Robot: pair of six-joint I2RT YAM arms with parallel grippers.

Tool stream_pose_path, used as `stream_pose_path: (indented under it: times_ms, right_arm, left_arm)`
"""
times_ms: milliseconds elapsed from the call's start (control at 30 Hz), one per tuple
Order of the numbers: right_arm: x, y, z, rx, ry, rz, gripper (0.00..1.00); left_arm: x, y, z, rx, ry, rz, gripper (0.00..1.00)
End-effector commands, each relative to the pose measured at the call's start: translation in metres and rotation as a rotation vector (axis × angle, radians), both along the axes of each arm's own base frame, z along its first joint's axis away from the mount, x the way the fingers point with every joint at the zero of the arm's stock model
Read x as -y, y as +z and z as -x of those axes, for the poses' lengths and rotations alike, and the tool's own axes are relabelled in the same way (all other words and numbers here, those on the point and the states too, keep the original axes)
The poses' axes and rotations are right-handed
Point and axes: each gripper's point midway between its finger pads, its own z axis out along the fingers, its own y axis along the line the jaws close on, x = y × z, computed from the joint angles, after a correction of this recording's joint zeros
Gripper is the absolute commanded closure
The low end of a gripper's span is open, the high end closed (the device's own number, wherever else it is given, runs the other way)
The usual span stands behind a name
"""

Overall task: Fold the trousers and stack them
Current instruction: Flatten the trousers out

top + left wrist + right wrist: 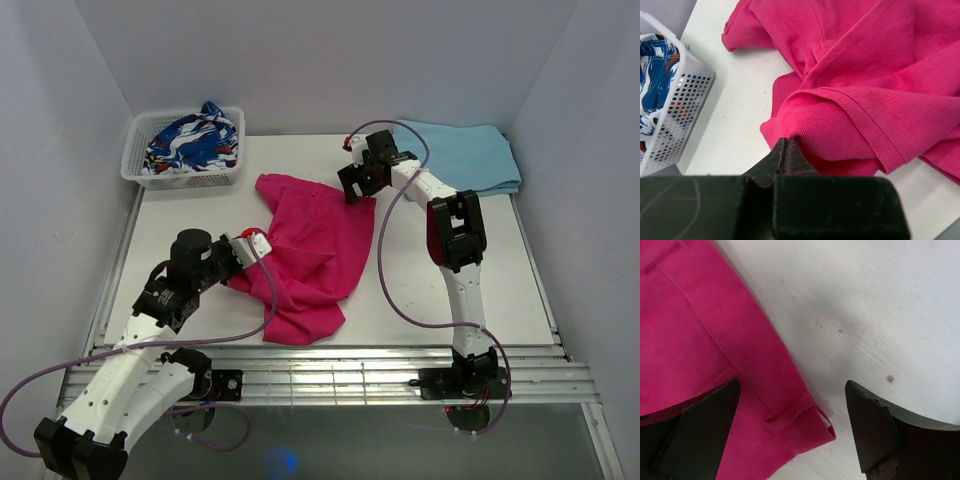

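Observation:
The magenta-pink trousers [310, 255] lie crumpled in the middle of the white table. My left gripper [252, 243] is at their left edge, shut, with a rolled fold of the trousers [850, 115] bunched right at its closed tips [785, 145]. My right gripper [360, 185] hovers over the garment's far right corner and is open. In the right wrist view that corner of the trousers [715, 340], with a belt loop [792, 412], lies on the table between the wide-apart fingers [790, 432], nearer the right one.
A white mesh basket [135, 165] holding a blue-white-red patterned garment [190, 140] stands at the back left, also seen as the basket [675, 120] in the left wrist view. A folded light blue cloth [465, 155] lies at the back right. White walls enclose the table.

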Motion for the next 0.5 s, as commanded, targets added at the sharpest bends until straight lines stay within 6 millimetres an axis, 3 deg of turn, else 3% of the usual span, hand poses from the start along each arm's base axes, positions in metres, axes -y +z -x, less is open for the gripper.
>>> stream_pose_path:
  times_ms: [0,67,100,133,167,233,267,300,333,367,400,467]
  right_arm:
    - [0.021,-0.024,0.020,-0.057,0.033,0.098,0.09]
    - [0.025,-0.040,0.044,-0.143,0.066,0.108,0.02]
    - [0.027,-0.043,0.052,-0.165,0.080,0.114,0.11]
    - [0.031,-0.049,0.064,-0.207,0.086,0.122,0.30]
    - [0.032,-0.051,0.074,-0.237,0.098,0.117,0.37]
    - [0.038,-0.038,0.091,-0.262,0.114,0.099,0.68]
    - [0.043,-0.043,0.110,-0.308,0.120,0.091,0.84]
    - [0.046,-0.019,0.115,-0.274,0.116,0.075,0.92]
    - [0.053,-0.008,0.123,-0.274,0.107,0.058,0.92]
    - [0.059,-0.011,0.145,-0.315,0.112,0.046,0.92]
    - [0.064,0.020,0.150,-0.250,0.107,0.028,0.92]
    - [0.088,0.035,0.162,-0.216,0.068,0.047,0.92]
  left_arm:
    - [-0.006,0.019,-0.016,0.059,0.087,0.041,1.00]
    - [-0.011,0.023,-0.025,0.076,0.127,0.046,1.00]
    - [-0.014,0.021,-0.029,0.077,0.145,0.037,1.00]
    - [-0.018,0.017,-0.036,0.075,0.170,0.025,1.00]
    - [-0.025,0.017,-0.041,0.078,0.213,0.014,1.00]
    - [-0.036,0.013,-0.052,0.066,0.262,0.011,1.00]
    - [-0.038,0.016,-0.056,0.069,0.280,0.022,1.00]
    - [-0.046,0.017,-0.061,0.071,0.309,0.025,1.00]
    - [-0.048,0.021,-0.066,0.085,0.319,0.031,1.00]
    - [-0.050,0.021,-0.070,0.088,0.330,0.033,1.00]
    - [-0.054,0.021,-0.073,0.092,0.343,0.033,1.00]
    - [-0.054,0.022,-0.078,0.099,0.345,0.037,1.00]
